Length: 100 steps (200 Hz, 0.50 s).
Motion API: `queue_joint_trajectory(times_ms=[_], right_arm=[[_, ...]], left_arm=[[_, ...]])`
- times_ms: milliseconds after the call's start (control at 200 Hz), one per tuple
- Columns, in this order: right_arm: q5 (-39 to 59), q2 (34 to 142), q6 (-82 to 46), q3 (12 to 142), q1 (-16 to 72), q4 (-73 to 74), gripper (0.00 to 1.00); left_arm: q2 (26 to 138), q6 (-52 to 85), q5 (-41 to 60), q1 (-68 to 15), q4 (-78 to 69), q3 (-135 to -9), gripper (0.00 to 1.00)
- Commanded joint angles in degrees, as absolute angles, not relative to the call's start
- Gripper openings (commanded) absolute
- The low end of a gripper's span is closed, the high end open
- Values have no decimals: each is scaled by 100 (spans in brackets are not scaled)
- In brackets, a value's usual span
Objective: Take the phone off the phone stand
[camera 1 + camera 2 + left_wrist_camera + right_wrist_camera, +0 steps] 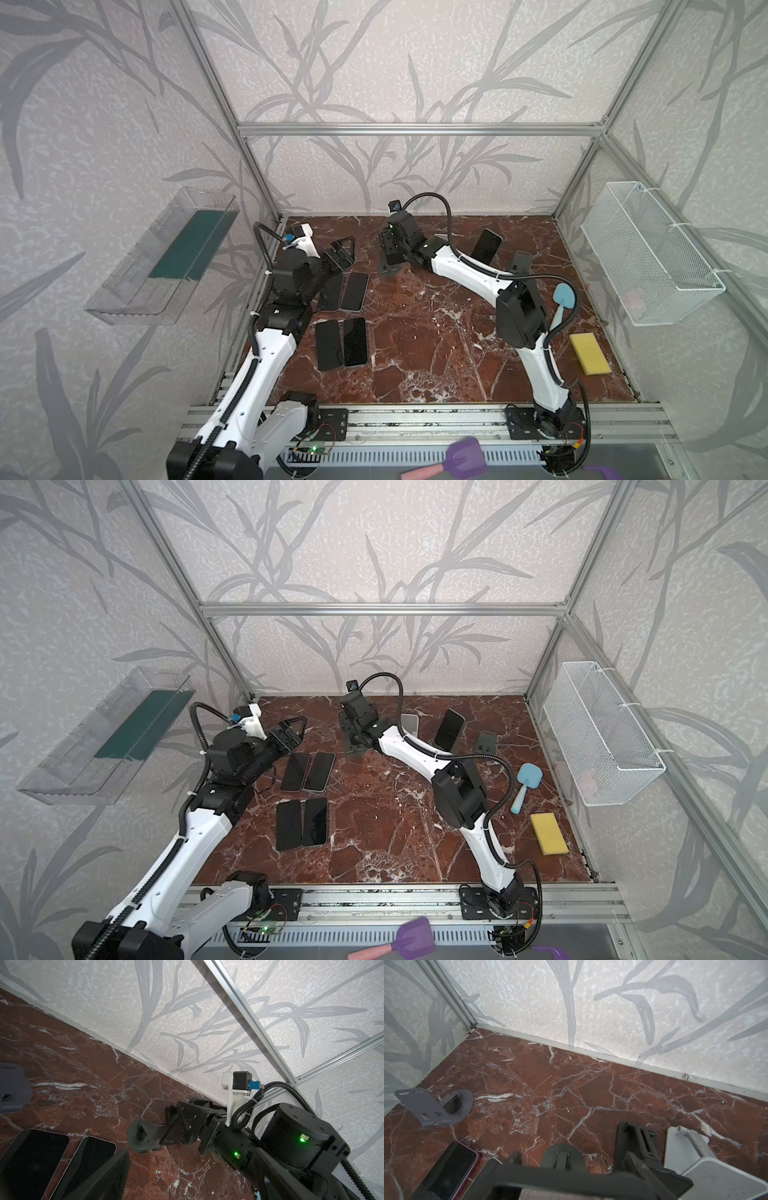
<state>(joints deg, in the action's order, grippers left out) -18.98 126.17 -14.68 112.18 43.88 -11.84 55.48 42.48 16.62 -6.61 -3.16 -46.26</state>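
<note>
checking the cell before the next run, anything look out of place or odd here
A purple-and-pink spatula lies outside the marble table, on the front frame past the rail. A blue spatula and a yellow sponge also sit on the table's right side, unrelated to the phones.

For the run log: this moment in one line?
left claw open, empty | right claw at empty stand | one phone docked

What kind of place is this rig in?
Likely a lab test cell, not a home: aluminium frame lined with printed wallpaper panels, marble-look tabletop, and two robot arms bolted to a front rail.
</note>
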Motion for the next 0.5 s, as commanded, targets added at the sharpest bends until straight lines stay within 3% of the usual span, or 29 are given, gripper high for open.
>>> queue_joint_trajectory(times_ms=[0, 495], right_arm=[[-2062, 11940, -1408, 11035, 4434, -879, 64], [-2778, 9444, -1834, 8218, 4612, -1009, 63]], left_arm=[[5503, 4346, 1745, -625, -492, -4653, 92], [5747, 4592, 1997, -625, -655, -4630, 92]])
